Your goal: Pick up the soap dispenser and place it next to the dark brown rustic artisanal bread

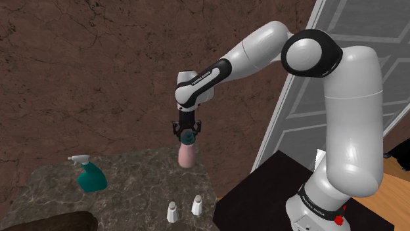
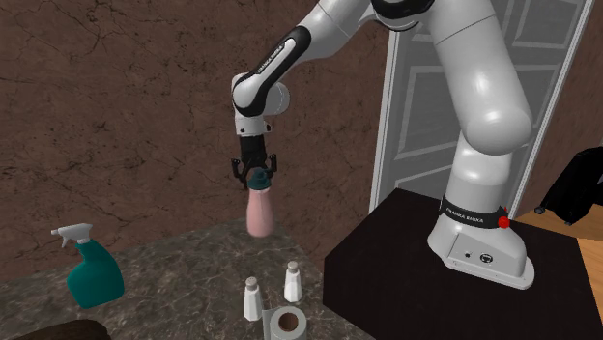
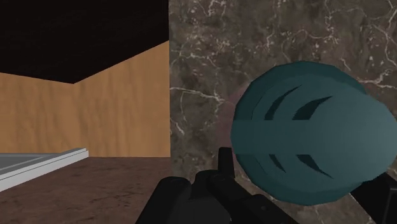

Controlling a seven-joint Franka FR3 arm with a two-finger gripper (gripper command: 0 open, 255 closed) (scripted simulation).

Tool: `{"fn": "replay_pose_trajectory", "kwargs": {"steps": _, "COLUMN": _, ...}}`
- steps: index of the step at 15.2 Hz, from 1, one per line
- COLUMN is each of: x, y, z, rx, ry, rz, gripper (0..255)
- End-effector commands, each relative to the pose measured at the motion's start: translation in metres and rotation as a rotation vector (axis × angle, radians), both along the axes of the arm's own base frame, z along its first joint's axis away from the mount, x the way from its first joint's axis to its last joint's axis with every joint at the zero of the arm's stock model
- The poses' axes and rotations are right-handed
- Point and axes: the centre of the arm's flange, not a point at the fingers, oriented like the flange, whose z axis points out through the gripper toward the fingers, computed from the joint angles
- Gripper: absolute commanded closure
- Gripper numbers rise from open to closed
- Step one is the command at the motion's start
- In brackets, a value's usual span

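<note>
In the shoulder view, the end effector (image 1: pixel 186 131) points straight down and is clamped on the teal cap of the soap dispenser (image 1: pixel 186 153), whose pink body hangs below it over the back of the dark marbled surface (image 1: pixel 131 190). A teal spray bottle (image 1: pixel 89 174) stands well apart toward that view's left, and two white shakers (image 1: pixel 173 211) stand near the front edge. A dark brown rounded mass at the lower left corner looks like the loaf (image 1: pixel 46 222), though little of it shows.

In the second exterior view, the dispenser's base appears to hang clear of the surface, so I judge the pickup done. A paper roll (image 2: pixel 286 324) sits just in front of the shakers.

In the wrist view, the black fingers (image 3: pixel 226 167) flank the big teal cap, with the marbled top far beneath and a wooden floor (image 3: pixel 95 108) and a black area (image 3: pixel 76 32) beyond its edge.

What is left: carrying the dispenser across to the loaf, setting it down upright beside it, and letting go.
</note>
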Motion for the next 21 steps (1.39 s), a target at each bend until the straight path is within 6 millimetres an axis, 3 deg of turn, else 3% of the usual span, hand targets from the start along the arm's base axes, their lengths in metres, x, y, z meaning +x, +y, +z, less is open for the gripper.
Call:
{"fn": "replay_pose_trajectory", "kwargs": {"steps": 1, "x": 0.001, "y": -0.001, "z": 0.011, "rx": 0.0, "ry": 0.0, "rz": 0.0, "gripper": 255}}
{"fn": "replay_pose_trajectory", "kwargs": {"steps": 21, "x": 0.001, "y": -0.001, "z": 0.116, "rx": 0.0, "ry": 0.0, "rz": 0.0, "gripper": 255}}
